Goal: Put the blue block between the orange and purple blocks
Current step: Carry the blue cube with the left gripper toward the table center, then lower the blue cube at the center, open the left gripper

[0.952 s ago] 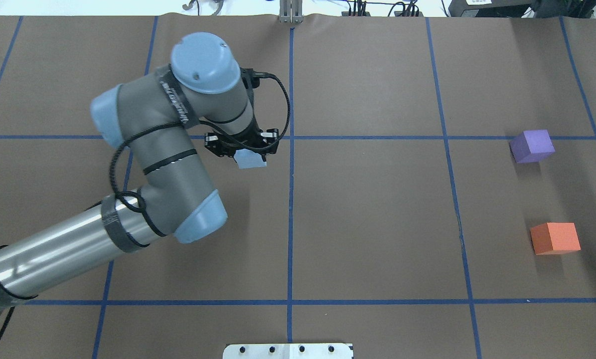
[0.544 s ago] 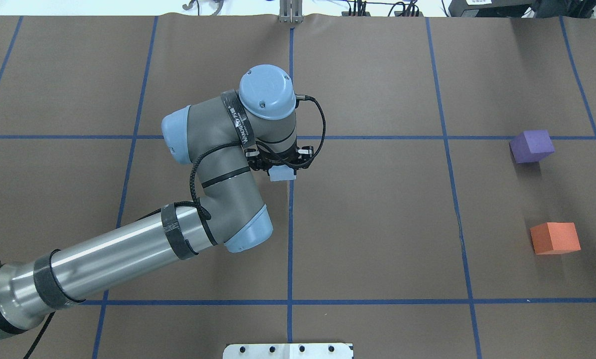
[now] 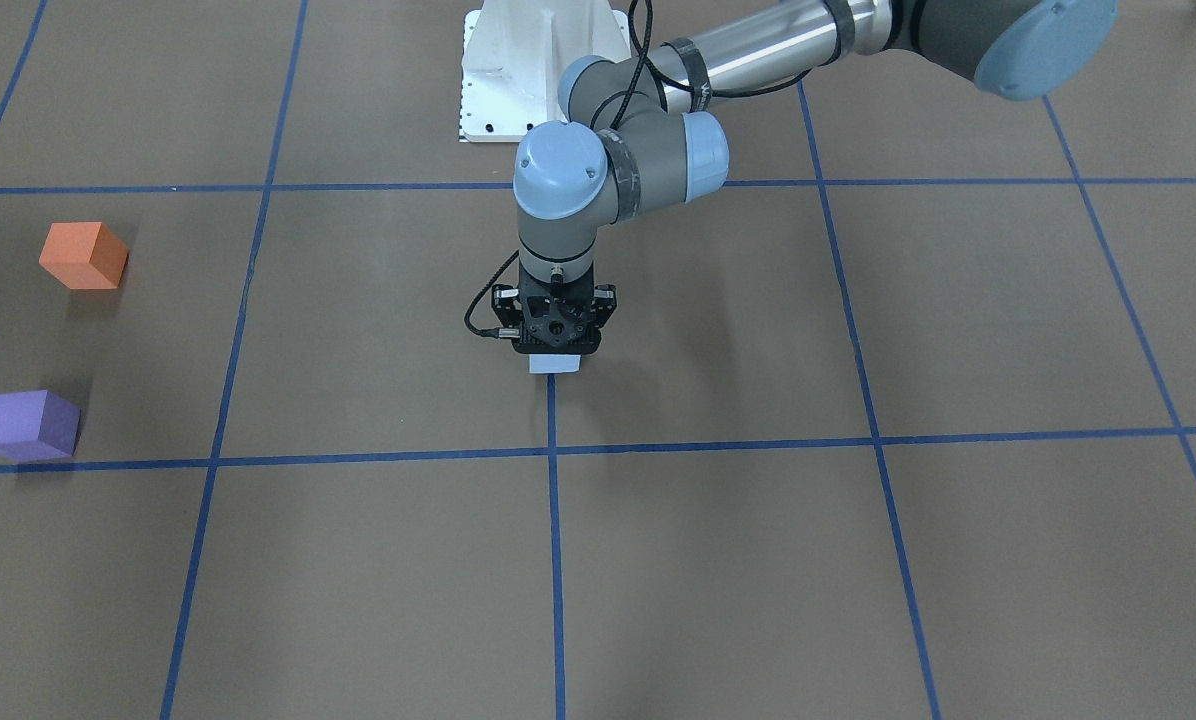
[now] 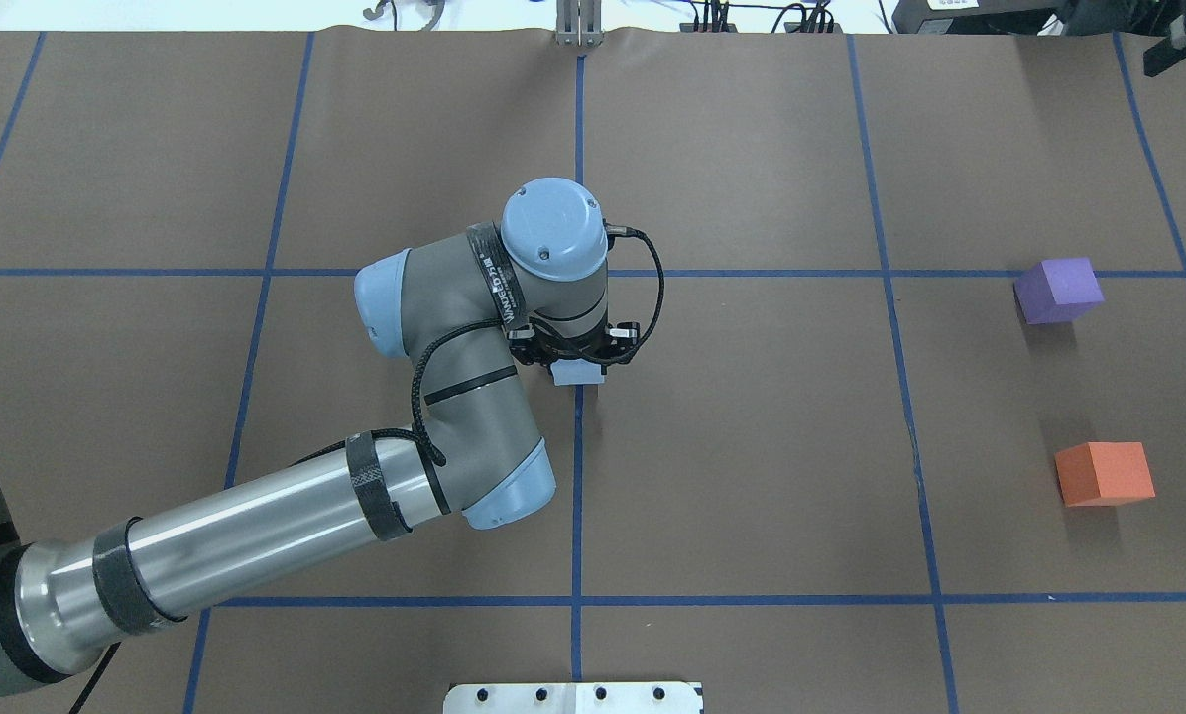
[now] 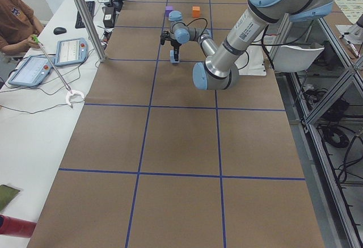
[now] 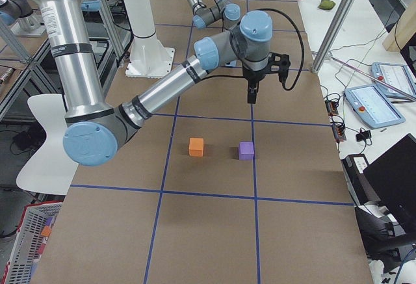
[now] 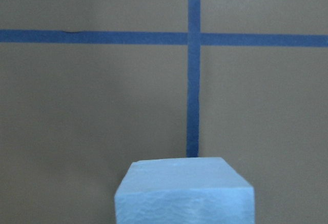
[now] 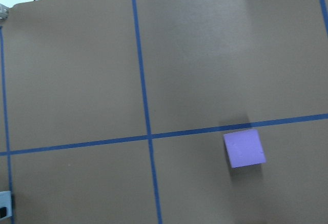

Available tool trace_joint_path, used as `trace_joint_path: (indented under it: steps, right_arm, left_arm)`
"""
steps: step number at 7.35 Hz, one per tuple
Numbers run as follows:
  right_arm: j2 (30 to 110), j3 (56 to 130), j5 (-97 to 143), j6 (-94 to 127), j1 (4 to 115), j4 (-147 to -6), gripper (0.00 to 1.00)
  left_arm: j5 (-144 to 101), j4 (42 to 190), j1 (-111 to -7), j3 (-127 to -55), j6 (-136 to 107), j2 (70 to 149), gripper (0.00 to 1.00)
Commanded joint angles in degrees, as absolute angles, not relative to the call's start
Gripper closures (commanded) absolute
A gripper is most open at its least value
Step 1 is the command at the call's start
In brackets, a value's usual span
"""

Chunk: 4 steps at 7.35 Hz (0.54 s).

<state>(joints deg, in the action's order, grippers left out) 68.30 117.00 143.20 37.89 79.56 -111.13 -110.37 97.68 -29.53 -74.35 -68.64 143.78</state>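
Note:
My left gripper (image 4: 578,363) is shut on the pale blue block (image 4: 578,374) and holds it just above the table, over the centre tape line; the block also shows in the front view (image 3: 554,364) and fills the bottom of the left wrist view (image 7: 184,190). The purple block (image 4: 1058,291) and the orange block (image 4: 1104,473) sit far to the right, with a gap between them. My right gripper (image 6: 251,99) hangs high above the table near these blocks. It is open. The right wrist view shows the purple block (image 8: 245,148) below.
Blue tape lines (image 4: 578,496) divide the brown table cover into squares. The white robot base plate (image 3: 543,70) stands at the near edge. An operator (image 5: 14,24) and tablets (image 5: 68,49) are at a side desk.
My left arm has swung right, carrying the blue block from left of the centre tape line to over it. The purple and orange blocks have not moved.

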Motion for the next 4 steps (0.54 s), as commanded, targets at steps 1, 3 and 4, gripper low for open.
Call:
trace_joint_path:
  steps: [1,3,4]
  right_arm:
    - [63.1,117.2,142.9,45.3,76.0,-111.5,0.01]
    - [59.2,117.2,142.8,50.9,73.4,-111.5,0.01]
    - [56.2,117.2,141.1,54.4,69.8,-111.5,0.00]
  left_arm:
    - [-110.3,98.3,-29.7,-74.8,-68.7,143.8,0.00]
    - [-111.7,97.6,-32.4,-78.2,-68.5,143.7,0.00]
    - [-118.0,94.3,-37.2,-80.7,-68.2,143.0,0.00]
